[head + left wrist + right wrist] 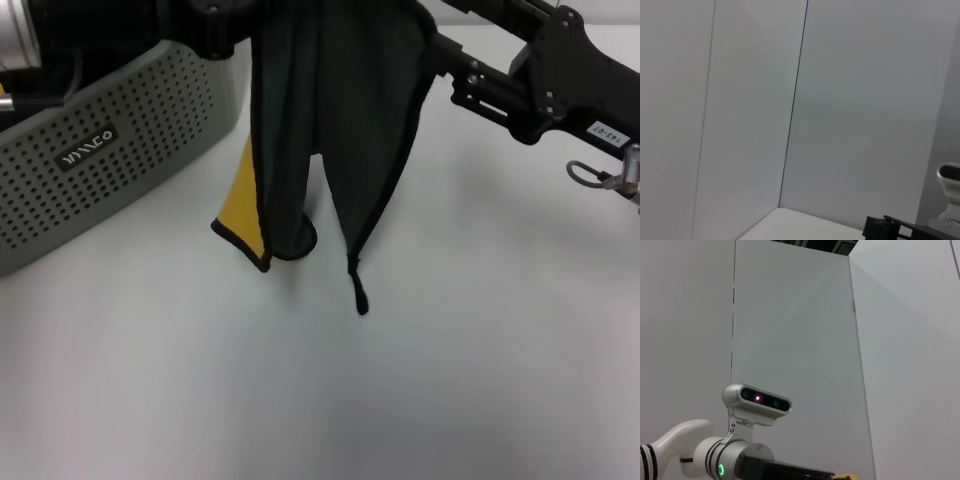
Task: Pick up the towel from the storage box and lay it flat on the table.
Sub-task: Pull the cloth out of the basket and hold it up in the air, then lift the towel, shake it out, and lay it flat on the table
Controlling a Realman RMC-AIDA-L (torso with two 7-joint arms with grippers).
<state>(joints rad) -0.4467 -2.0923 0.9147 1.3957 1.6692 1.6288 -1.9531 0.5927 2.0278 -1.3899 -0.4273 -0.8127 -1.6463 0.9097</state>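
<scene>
The towel [330, 110] hangs in long folds between my two grippers in the head view, dark green-grey side out. A yellow strip [245, 205] shows at its lower left, and the black loop [360, 296] dangles at its lowest corner. The left gripper [225, 22] holds its upper left part and the right gripper [437, 55] is closing on its upper right edge, both above the white table [450, 350]. The lowest fold [290, 245] hangs at or just above the tabletop. The light grey storage box [100, 170] stands to the left of the towel. A sliver of yellow towel [845, 476] shows in the right wrist view.
The box's black label [88, 147] faces me. A grey cable loop [590, 175] hangs from the right arm. Bare tabletop lies in front of and to the right of the towel. The wrist views show white wall panels [850, 100] and the left arm's wrist camera [757, 400].
</scene>
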